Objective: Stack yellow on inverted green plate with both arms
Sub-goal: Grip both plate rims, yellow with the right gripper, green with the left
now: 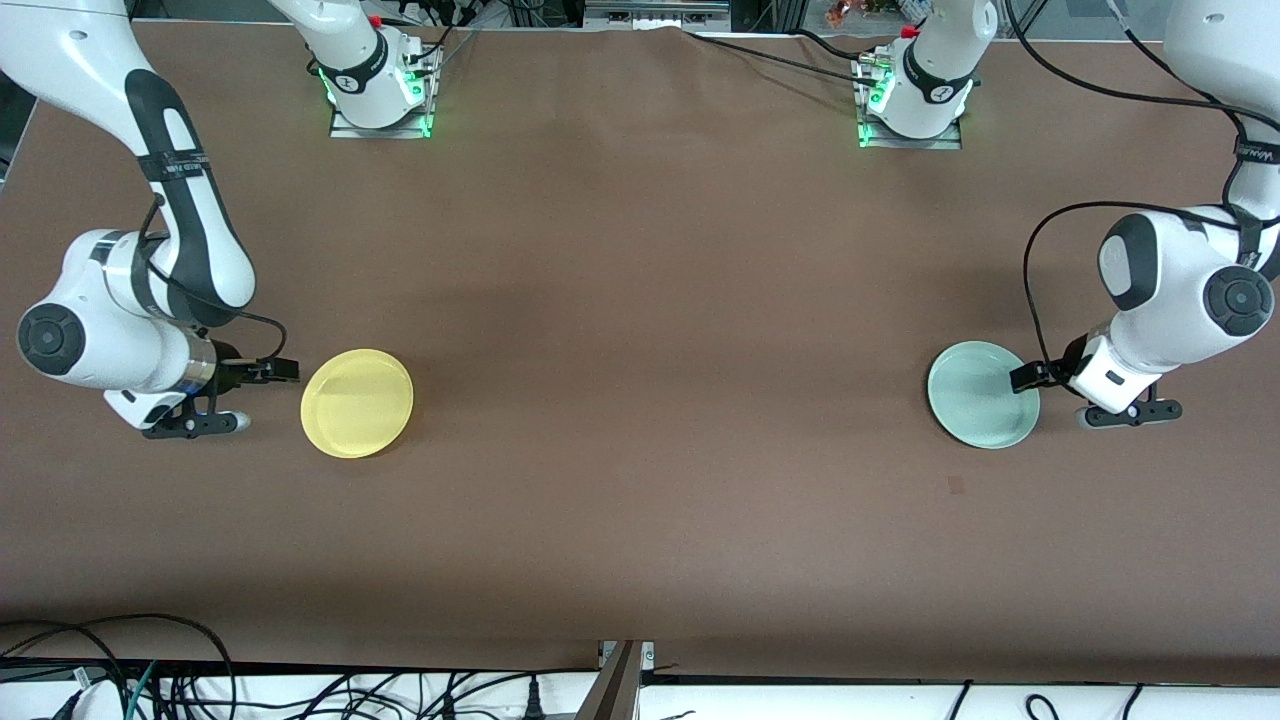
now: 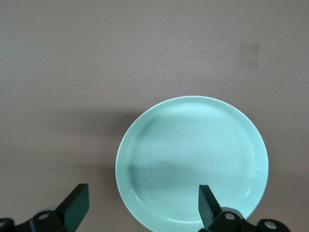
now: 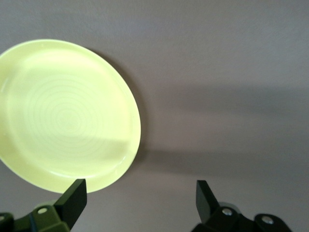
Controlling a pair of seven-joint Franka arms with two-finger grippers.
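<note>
The yellow plate [image 1: 356, 403] lies hollow side up on the brown table toward the right arm's end. My right gripper [image 1: 280, 371] is held high beside its rim, open and empty. In the right wrist view the yellow plate [image 3: 67, 116] lies just ahead of one finger [image 3: 75, 197], and the open gripper [image 3: 140, 200] is mostly over bare table. The green plate [image 1: 983, 393] lies hollow side up toward the left arm's end. My left gripper [image 1: 1028, 376] is open at its rim. In the left wrist view the green plate [image 2: 190, 162] has its edge between the fingers of the gripper [image 2: 142, 208].
The two arm bases [image 1: 378, 90] [image 1: 912, 100] stand along the table's back edge. A small pale mark [image 1: 955, 486] lies on the table nearer the front camera than the green plate, and shows in the left wrist view [image 2: 251, 54]. Cables [image 1: 150, 670] run along the front edge.
</note>
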